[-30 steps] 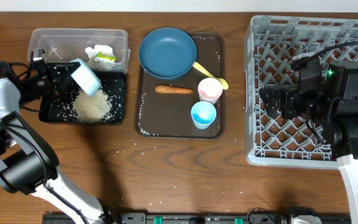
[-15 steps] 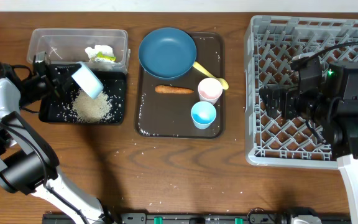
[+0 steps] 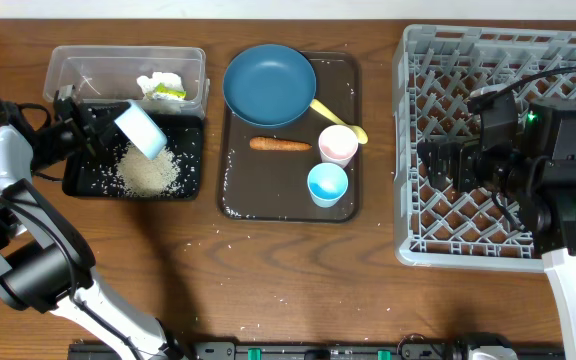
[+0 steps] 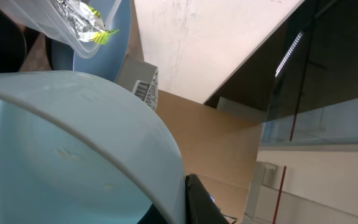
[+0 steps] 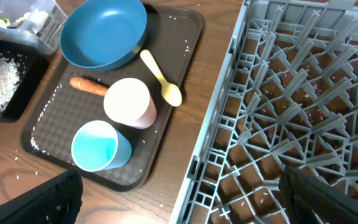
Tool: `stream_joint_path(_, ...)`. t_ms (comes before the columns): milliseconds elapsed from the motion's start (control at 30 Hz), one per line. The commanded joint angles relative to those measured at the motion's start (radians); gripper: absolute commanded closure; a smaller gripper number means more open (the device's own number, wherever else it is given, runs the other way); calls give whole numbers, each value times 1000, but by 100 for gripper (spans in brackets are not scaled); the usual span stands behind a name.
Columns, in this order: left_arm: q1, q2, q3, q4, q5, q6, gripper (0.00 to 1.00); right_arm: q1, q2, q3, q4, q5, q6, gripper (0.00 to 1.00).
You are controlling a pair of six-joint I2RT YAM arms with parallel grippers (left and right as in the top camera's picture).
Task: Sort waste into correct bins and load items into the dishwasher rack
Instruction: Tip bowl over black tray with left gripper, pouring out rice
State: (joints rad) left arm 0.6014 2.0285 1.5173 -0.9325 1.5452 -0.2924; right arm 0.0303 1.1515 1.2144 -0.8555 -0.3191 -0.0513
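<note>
While tilted above the black tray (image 3: 76,186), clamped at the rim by the left end effector (image 3: 106,124): light blue bowl (image 3: 140,128). In the left wrist view, seen filling the lower left of the frame, with one dark finger (image 4: 194,199) against its edge.

Directly below and beside the bowl, heaped on the tray floor: white rice grains (image 3: 148,172). Set against the tray's far side: clear plastic tub (image 3: 68,62), holding crumpled white paper with a yellow-green scrap (image 3: 161,86).

To the right of both bins, apart from them: dark brown serving tray (image 3: 268,205). Loaded as follows:
- dark blue plate (image 3: 268,85) at the far end;
- yellow spoon (image 3: 340,118) running out from under the plate's right edge;
- orange carrot-like stick (image 3: 280,144) lying flat, just below the plate;
- pink cup (image 3: 337,145) upright, just beside the stick's right end;
- small light blue cup (image 3: 327,185) upright, near the pink cup.

Further right, resting on the tabletop (image 3: 298,285): grey dishwasher rack (image 3: 408,150), holding no dishes. Positioned over the rack: right end effector (image 5: 179,186), fingers spread wide, gripping nothing.

Scattered across the serving tray and nearby tabletop: stray rice grains.
</note>
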Motion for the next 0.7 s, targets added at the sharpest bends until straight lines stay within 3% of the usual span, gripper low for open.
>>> stream_joint_path(0, 5, -5, 3, -2, 15, -20, 94, -3, 1, 15, -2, -11, 13, 1)
stream_joint_path(67, 0, -5, 3, -1, 4, -8, 94, -3, 1, 15, -2, -11, 13, 1)
stream_joint_path(167, -2, -5, 3, 37, -149, -14, 94, -3, 1, 15, -2, -11, 13, 1)
stream_joint_path(300, -16, -5, 3, -29, -31, 5, 94, -3, 1, 15, -2, -11, 13, 1)
stream_joint_path(433, -23, -5, 3, 35, -117, 0, 94, -3, 1, 15, 8, -11, 13, 1)
stream_joint_path(667, -36, -5, 3, 14, -71, -1, 94, -3, 1, 15, 8, -11, 13, 1)
